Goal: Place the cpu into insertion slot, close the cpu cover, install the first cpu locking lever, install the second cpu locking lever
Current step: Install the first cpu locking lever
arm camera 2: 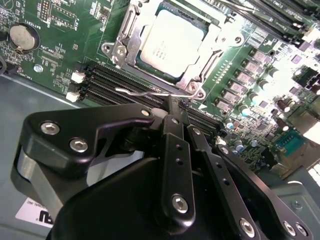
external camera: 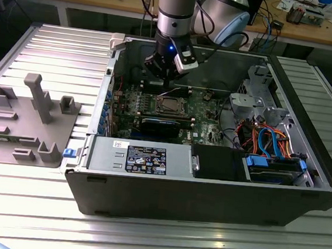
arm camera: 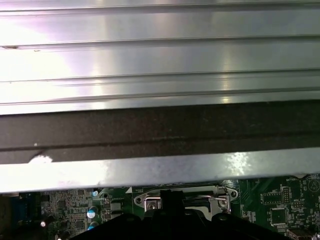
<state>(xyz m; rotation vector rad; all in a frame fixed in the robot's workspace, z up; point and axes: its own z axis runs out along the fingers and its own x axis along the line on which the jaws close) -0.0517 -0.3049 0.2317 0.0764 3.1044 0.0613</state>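
The cpu [arm camera 2: 172, 42], a flat silver square, lies in the insertion slot [external camera: 169, 105] on the green motherboard [arm camera 2: 65, 35]. The cpu cover [arm camera 2: 131, 37], a metal frame, lies flat around the chip. A thin wire locking lever [arm camera 2: 137, 92] runs along the socket's edge and runs past my fingertips. My gripper [arm camera 2: 172, 106] is shut, its black fingers pressed together just beside the socket. In the exterior view the gripper [external camera: 165, 84] hangs inside the open case, just behind the socket. In the first wrist view the socket frame [arm camera: 220, 200] lies beside the gripper [arm camera: 172, 199].
Black memory slots [arm camera 2: 115, 82] lie between the gripper and the socket. A long black card [external camera: 164, 126] sits in front of the socket, then the power supply [external camera: 142, 157]. Drive bays with blue and orange cables [external camera: 275, 150] are at the exterior view's right. A grey fixture [external camera: 28, 117] stands outside the case.
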